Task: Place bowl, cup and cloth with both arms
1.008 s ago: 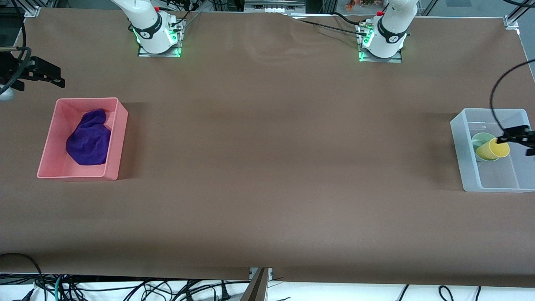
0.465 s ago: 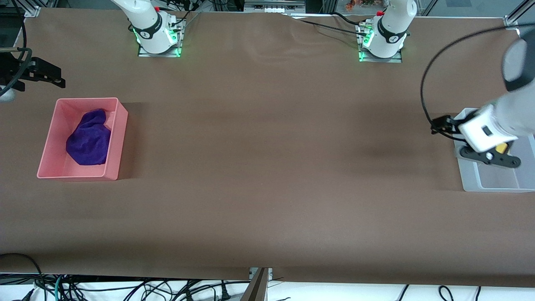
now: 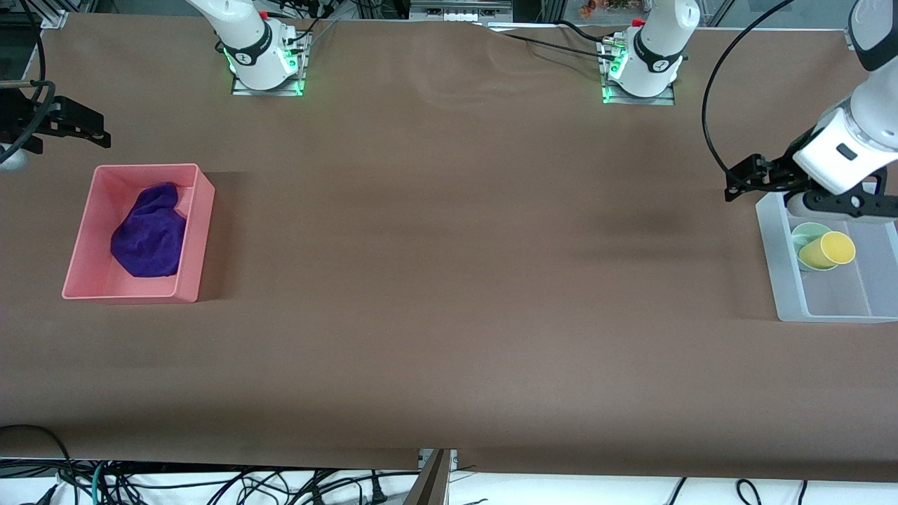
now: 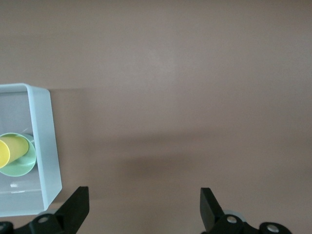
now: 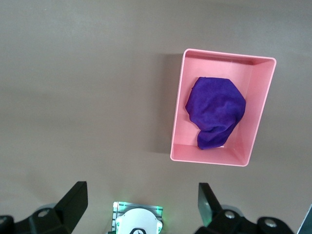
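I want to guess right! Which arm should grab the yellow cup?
The left arm, probably. Its open left gripper hangs by the clear bin holding the yellow cup; the right gripper waits near the pink bin.

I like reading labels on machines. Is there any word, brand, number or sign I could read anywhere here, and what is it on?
None can be read.
Dark round marks on the two arm bases: too small to read.
Pink bin, clear bin, cloth, cup, bowl: plain, no text.

— What do the two glossy white robot arms look like?
— Rounded white shells, black joint bands, green lights glowing at each base plate.
— And the wrists?
— Black brackets with looping black cables.
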